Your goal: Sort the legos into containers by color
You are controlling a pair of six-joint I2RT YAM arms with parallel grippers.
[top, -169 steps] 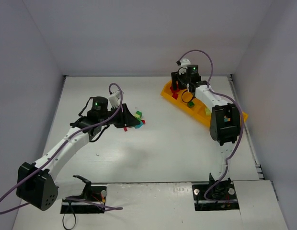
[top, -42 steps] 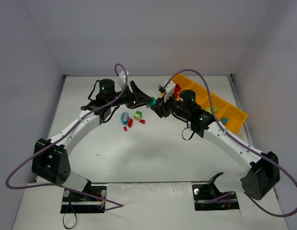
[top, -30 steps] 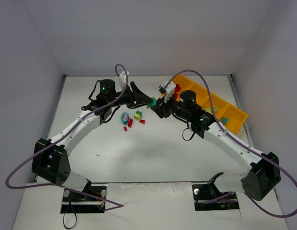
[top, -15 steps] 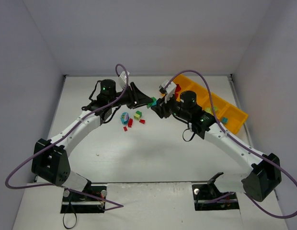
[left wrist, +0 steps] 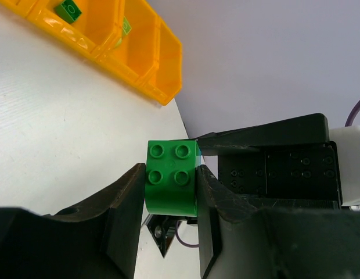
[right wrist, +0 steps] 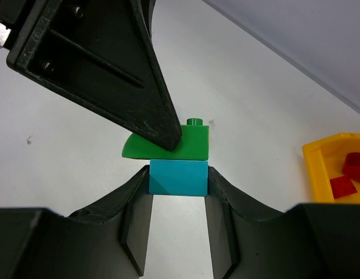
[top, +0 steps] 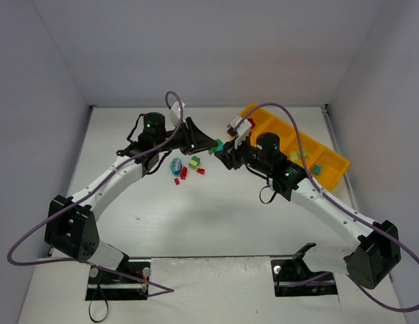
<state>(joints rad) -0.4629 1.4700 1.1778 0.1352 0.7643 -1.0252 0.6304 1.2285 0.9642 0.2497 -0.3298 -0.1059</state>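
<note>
Between the two arms, the left hand (top: 209, 146) pinches a green brick (left wrist: 172, 185), and the right hand (top: 220, 154) pinches the teal brick (right wrist: 178, 177) stuck under it. Pull straight apart with firm grips, then carry each to the tray (left wrist: 167, 58).

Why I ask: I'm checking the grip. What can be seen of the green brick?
The green brick is glossy plastic, with four round studs on one face and one curved sloping side. The left gripper is shut on its sides. It sits on a teal brick held in the right gripper. The pair is between the arms, near the tray.
</note>
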